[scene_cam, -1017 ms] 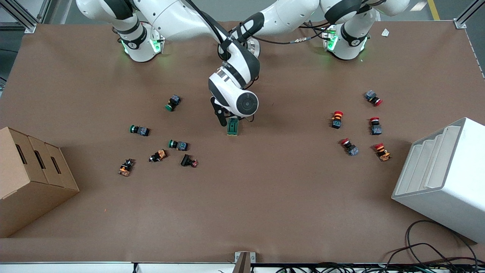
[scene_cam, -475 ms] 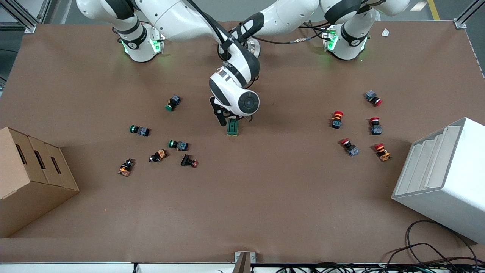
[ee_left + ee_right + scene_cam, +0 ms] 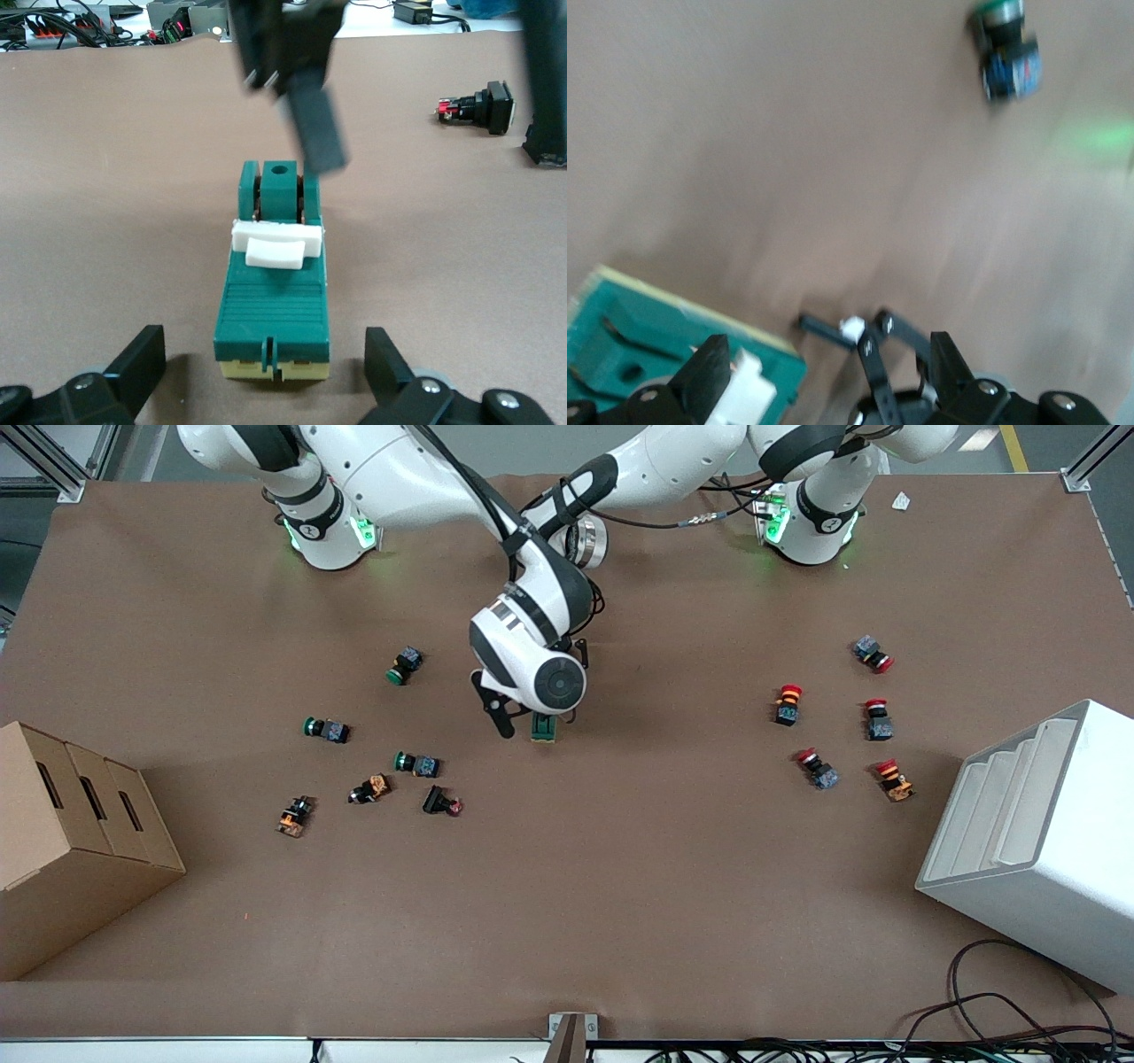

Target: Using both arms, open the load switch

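Note:
The load switch is a dark green block lying mid-table; in the left wrist view the load switch shows its white toggle across the top. My left gripper is open, one finger on each side of the switch's end, apart from it. In the front view it is hidden under the right arm's wrist. My right gripper is open over the switch. One right finger comes down by the switch's other end, and in the right wrist view a black finger sits right beside the toggle.
Green and orange push buttons lie toward the right arm's end, red ones toward the left arm's end. A cardboard box and a white bin stand at the table's two ends.
The right arm's wrist has shifted toward its own end of the table and nearer the front camera, covering more of the switch. The switch has stayed put.

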Available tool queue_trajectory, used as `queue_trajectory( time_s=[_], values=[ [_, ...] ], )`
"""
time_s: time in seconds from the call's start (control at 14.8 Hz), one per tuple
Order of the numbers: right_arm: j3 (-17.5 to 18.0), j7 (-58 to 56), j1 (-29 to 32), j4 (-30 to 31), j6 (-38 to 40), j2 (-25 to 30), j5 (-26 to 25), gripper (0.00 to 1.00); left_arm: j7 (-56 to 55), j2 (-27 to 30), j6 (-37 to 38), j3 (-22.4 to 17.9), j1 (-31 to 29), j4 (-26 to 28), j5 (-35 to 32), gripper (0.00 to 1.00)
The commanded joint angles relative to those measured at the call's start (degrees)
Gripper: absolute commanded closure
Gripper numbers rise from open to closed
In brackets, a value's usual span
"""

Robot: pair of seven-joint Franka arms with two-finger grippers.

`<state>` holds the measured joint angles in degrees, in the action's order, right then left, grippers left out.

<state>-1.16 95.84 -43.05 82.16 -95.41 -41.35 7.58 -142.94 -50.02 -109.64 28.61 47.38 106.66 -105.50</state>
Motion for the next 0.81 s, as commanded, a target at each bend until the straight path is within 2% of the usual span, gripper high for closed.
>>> queue_trajectory(
  time_s=[0.0,0.2,0.54,0.75],
  values=[
    [0.9,-9.23,4.8,1.33,1.19,5.13,-3.96,0.0,1.97,0.09,-0.48,-0.4,-0.01,-1.1,2.92,0.01],
    [0.9,-23.63,9.19,1.33,0.14,8.3,-9.67,0.0,4.85,1.41,-0.48,1.0,-0.1,-3.82,9.49,0.0],
    [0.99,-44.3,17.98,1.68,-3.37,11.99,-9.96,0.0,13.9,7.55,-0.48,1.27,-0.8,-9.09,24.87,0.0],
    [0.99,-57.39,22.55,1.34,-3.99,13.75,-10.04,0.0,23.73,11.51,-0.48,1.1,-3.6,-13.22,34.71,0.0]
  ],
)
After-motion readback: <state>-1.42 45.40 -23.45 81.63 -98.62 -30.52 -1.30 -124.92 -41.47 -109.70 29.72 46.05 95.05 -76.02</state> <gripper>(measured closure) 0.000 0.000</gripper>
